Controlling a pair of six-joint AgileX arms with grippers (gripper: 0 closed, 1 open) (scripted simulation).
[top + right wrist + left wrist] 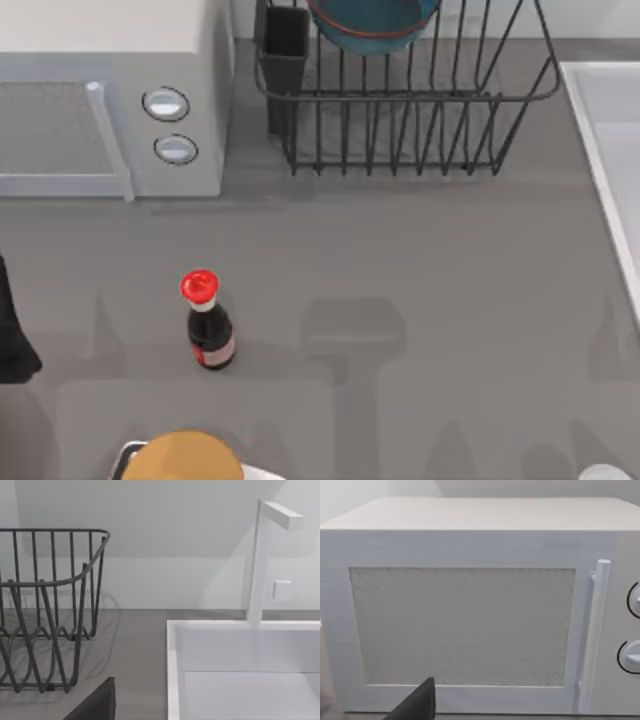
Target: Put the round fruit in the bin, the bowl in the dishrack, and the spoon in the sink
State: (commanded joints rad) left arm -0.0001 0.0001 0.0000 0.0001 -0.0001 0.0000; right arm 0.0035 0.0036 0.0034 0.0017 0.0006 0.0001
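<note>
Two arms are at this grey table [430,290], and both sit low at the near edge. At the far left of the top view, a dark part of our left arm [12,330] shows at the table's side. Its wrist view has a dark piece of the left gripper [417,705] in front of the boxy white microwave [470,545]. We cannot tell whether that tool is released or clenched.

The microwave fills the table's far left corner, with its two round knobs [166,104] facing the middle. In front of it, well apart, a dark glass sauce bottle with a red cap [208,325] stands upright. Near the front edge is a large orange-yellow round thing [182,458].

Right of the microwave stands the dark wire dishrack [400,130], with a black rectangular utensil cup [285,60] at its left corner. The wide blue bowl with the red-brown rim [372,25] rests inside the rack, behind the upright bars.

At the right edge lies the pale rectangular sink [622,130]. The right wrist view shows a tall white faucet [257,560] at its back rim. It also shows a dark piece of the right gripper [95,702], whose state we likewise cannot tell.
</note>
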